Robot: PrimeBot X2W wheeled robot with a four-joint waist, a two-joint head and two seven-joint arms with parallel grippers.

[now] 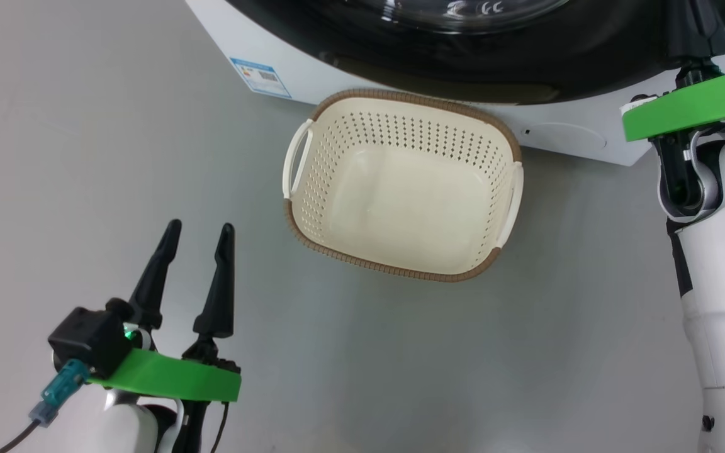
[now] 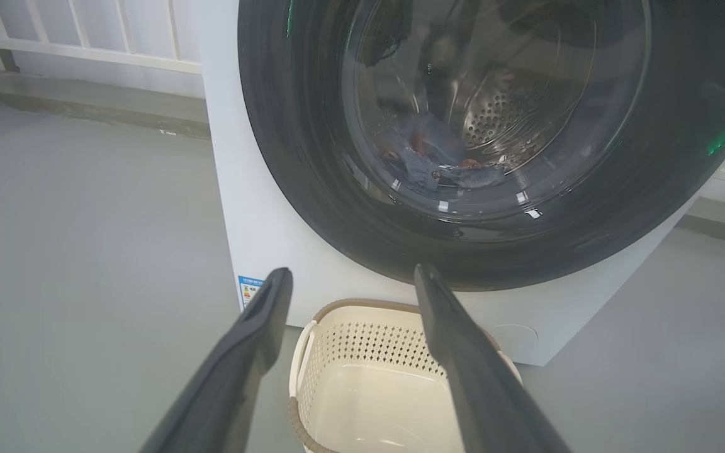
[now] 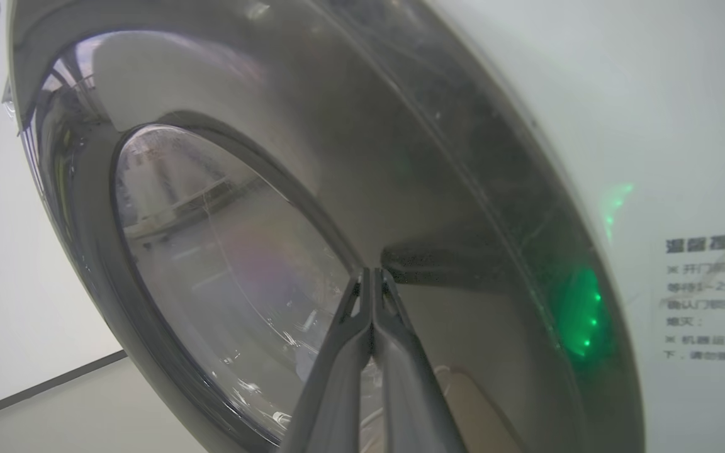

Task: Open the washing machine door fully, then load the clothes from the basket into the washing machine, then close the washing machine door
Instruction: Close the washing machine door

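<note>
Left hand (image 1: pixel 201 224), spread wide, hovers over floor (image 1: pixel 85 157) beside the basket (image 1: pixel 394 269).

The clothes (image 2: pixel 435 165) show only dimly through the washing machine door (image 2: pixel 287 126).

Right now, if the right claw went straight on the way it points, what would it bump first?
The washing machine door. The shut right claw aims at its glossy black rim, just beside the glass. A dark reflection sits right at the tips, so it looks very close, maybe touching.
</note>
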